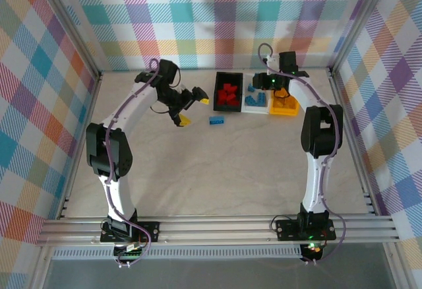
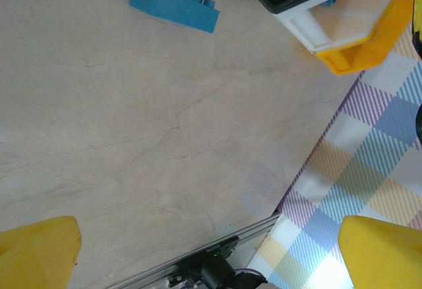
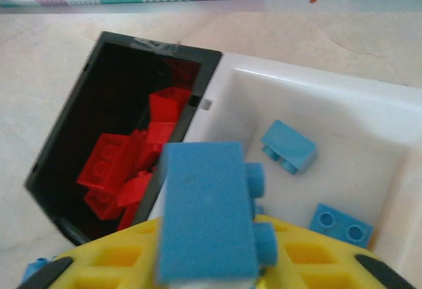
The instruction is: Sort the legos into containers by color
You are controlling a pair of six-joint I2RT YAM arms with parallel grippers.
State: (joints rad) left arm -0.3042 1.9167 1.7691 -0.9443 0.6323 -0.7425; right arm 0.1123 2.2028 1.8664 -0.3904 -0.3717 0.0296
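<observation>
**A:** How far along is the sorting?

**B:** Nearly done, I judge; red bricks (image 3: pixel 125 163) fill the black bin (image 1: pixel 217 91); blue bricks (image 3: pixel 288 145) lie in the white bin (image 3: pixel 343 104); what the yellow bin (image 1: pixel 285 111) holds I cannot tell.

**A:** What is left?

**B:** A loose brick (image 1: pixel 216 121), long and blue, lies on the worktop (image 1: pixel 217 170) near the black bin; the left pincer (image 1: pixel 194 109) hangs near it, wide and empty; a chunky brick (image 3: pixel 208 210) sits at the right pincer (image 3: pixel 211 266) above the white bin; gripped or freed, I cannot tell.

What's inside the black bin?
The black bin holds a pile of overlapping red bricks; no other colour shows. The pile covers the floor beneath and any bricks under it, so no exact count.
</observation>
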